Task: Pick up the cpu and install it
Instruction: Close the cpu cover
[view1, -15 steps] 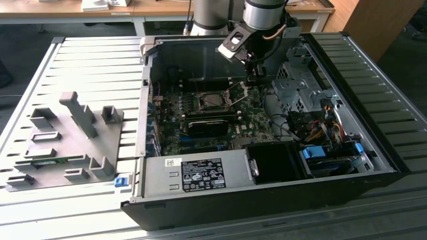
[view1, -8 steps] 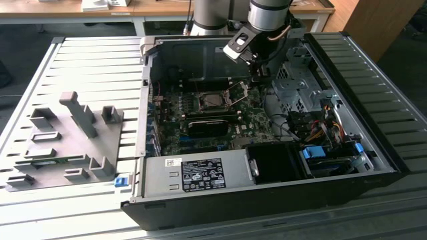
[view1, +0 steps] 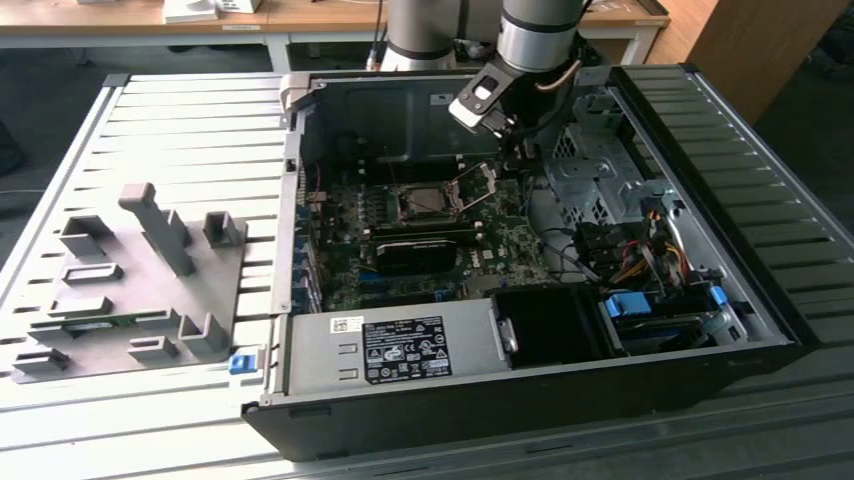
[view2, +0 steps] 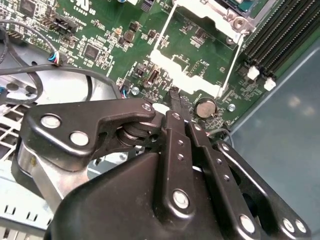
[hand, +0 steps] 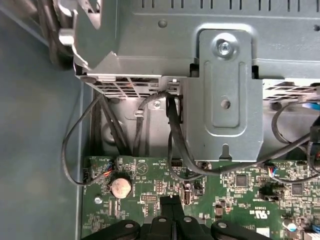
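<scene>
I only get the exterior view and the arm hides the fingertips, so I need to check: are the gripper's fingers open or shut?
Observer: Shut. In both wrist views the gripper has its fingers together, nothing between them.
Operator: What are the tips nearest?
Observer: In the second wrist view they are by the edge of the open socket frame, beside the coin cell.
Operator: Any cables close?
Observer: In the first wrist view, black cables loop down onto the motherboard just beyond the tips.

Open computer case (view1: 534, 400) stands beside grey holder plate (view1: 147, 300).
</scene>
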